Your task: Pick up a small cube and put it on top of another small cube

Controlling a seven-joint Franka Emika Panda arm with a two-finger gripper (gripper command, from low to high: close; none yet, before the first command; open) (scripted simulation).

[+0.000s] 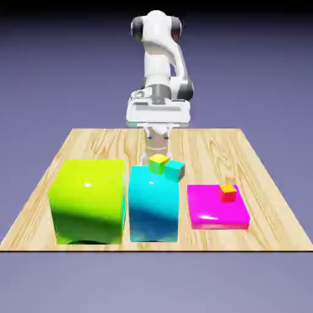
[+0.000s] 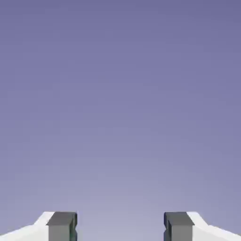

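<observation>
the lime block [image 1: 87, 200] fills the lower left of the tabletop [image 1: 202, 147], the cyan block [image 1: 153, 205] sits at centre carrying a yellow cube [image 1: 158, 162] and teal cube [image 1: 175, 169], and the magenta slab [image 1: 217, 209] with its red cube [image 1: 228, 192] lies right; the deep-blue small cube shows nowhere; being tiny, it is likely light and rigid, best pinched across flat sides; the claw [image 2: 120, 228] is spread wide and empty, with open room behind the blocks
</observation>
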